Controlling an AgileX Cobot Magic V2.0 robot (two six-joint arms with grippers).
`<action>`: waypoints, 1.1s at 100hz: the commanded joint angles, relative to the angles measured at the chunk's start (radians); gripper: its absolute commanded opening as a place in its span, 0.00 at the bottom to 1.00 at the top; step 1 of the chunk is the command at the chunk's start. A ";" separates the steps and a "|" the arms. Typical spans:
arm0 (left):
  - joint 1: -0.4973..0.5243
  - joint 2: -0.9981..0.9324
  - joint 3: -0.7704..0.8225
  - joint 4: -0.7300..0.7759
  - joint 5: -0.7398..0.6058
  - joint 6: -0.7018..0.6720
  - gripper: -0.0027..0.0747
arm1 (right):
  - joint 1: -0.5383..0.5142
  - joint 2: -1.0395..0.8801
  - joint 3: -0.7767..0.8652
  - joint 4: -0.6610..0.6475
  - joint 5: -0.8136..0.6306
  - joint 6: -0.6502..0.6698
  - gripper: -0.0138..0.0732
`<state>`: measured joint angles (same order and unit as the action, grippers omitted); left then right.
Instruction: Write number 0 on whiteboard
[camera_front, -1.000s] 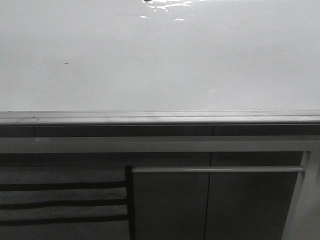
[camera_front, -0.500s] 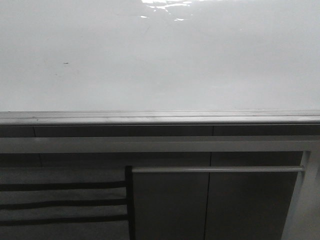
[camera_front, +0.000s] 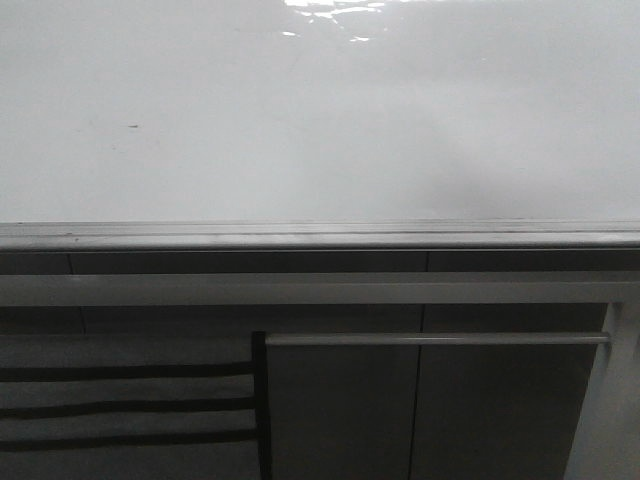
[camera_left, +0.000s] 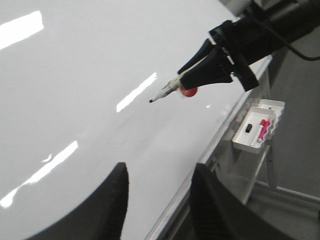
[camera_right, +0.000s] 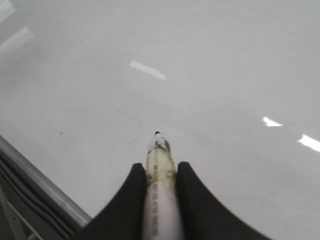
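Looks like we're pre-stroke: right gripper (camera_right: 161, 175) clamped on the marker (camera_right: 159, 170), tip hovering off the whiteboard (camera_left: 75, 100) well inside its grey edge, left gripper (camera_left: 157, 195) spread and empty, no number 0 yet, so touchdown comes next.

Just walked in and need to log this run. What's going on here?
The right gripper is shut on a marker, its tip aimed at the whiteboard. Seen from the left wrist, the tip appears to sit just off the surface, though contact is hard to judge. No 0 is drawn yet; the board shows only a tiny speck. The left gripper is open and empty near the board's edge. A small tray hangs off the board's frame.
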<state>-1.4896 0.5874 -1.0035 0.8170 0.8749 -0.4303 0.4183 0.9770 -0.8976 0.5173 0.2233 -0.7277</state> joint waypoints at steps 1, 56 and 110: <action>-0.005 -0.054 0.028 0.105 0.000 -0.100 0.25 | -0.010 0.027 -0.031 -0.015 -0.103 0.000 0.10; -0.005 -0.292 0.240 0.344 0.052 -0.360 0.11 | -0.010 0.197 -0.031 -0.015 -0.279 0.000 0.10; -0.005 -0.292 0.240 0.345 0.052 -0.360 0.12 | -0.010 0.301 -0.031 -0.011 -0.293 0.000 0.10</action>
<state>-1.4896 0.2840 -0.7458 1.1113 0.9706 -0.7749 0.4120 1.2892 -0.8976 0.5037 0.0000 -0.7257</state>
